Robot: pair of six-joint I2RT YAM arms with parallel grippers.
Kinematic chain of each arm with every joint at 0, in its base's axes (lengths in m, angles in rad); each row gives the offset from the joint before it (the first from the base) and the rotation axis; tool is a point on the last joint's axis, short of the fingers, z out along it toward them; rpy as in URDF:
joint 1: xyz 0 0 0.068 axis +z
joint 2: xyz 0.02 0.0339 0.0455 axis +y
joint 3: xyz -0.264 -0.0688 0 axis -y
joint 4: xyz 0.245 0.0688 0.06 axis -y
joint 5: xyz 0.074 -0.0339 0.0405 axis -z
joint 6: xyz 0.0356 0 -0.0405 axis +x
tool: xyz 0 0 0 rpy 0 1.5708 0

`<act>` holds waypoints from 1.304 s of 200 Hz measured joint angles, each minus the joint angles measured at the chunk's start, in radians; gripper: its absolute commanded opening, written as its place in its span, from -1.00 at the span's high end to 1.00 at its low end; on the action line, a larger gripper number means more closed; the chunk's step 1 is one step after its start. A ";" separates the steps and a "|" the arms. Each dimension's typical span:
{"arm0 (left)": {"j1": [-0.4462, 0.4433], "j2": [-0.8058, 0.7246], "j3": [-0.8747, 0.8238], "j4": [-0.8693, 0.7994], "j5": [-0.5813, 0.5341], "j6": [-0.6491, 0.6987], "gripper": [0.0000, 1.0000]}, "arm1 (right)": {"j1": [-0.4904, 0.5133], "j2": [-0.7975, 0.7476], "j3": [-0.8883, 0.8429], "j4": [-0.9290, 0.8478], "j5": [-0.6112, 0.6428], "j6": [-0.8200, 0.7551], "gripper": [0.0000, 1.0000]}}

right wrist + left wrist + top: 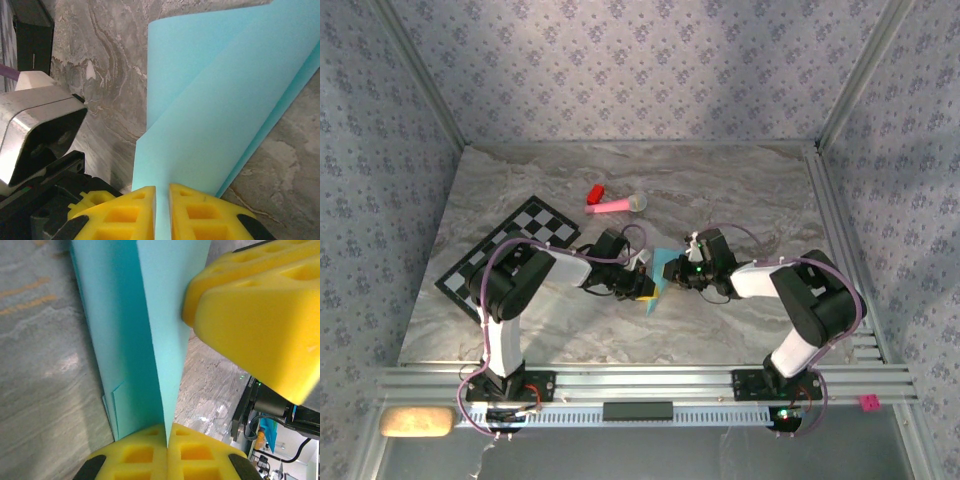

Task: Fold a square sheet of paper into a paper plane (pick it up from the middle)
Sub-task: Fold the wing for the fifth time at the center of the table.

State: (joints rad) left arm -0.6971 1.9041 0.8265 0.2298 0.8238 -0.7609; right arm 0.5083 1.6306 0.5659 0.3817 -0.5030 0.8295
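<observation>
the sheet (658, 272) is in the centre of the top view, bent double over the tabletop (720, 180). the left pincer (167, 432) and the right pincer (161, 197) are both clamped on it. probably a later fold; next, the edges must meet before creasing.
</observation>
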 measured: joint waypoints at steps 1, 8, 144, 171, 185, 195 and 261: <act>0.000 0.000 0.000 0.001 0.000 -0.001 1.00 | 0.000 0.000 0.000 0.000 0.000 0.000 0.68; 0.000 0.000 -0.002 0.005 0.000 -0.004 1.00 | 0.000 0.000 0.000 0.003 -0.001 0.000 0.68; 0.004 0.002 -0.029 0.067 0.008 -0.037 0.97 | 0.000 0.074 0.019 0.037 -0.063 -0.011 0.73; 0.005 0.001 -0.029 0.063 0.011 -0.032 0.71 | -0.002 0.080 0.026 0.027 -0.067 -0.007 0.73; 0.005 -0.003 -0.026 0.060 0.018 -0.023 0.65 | -0.003 0.082 0.028 0.025 -0.070 -0.003 0.73; 0.005 -0.008 -0.024 0.049 0.019 -0.010 0.64 | -0.003 0.083 0.029 0.025 -0.070 0.001 0.73; 0.001 -0.035 -0.024 -0.062 0.006 0.063 0.93 | -0.003 0.084 0.047 -0.013 -0.069 0.011 0.73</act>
State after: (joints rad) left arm -0.6960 1.8694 0.8021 0.1677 0.8295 -0.6979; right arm 0.5053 1.7149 0.6128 0.3691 -0.5716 0.8410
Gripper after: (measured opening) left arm 0.072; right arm 0.137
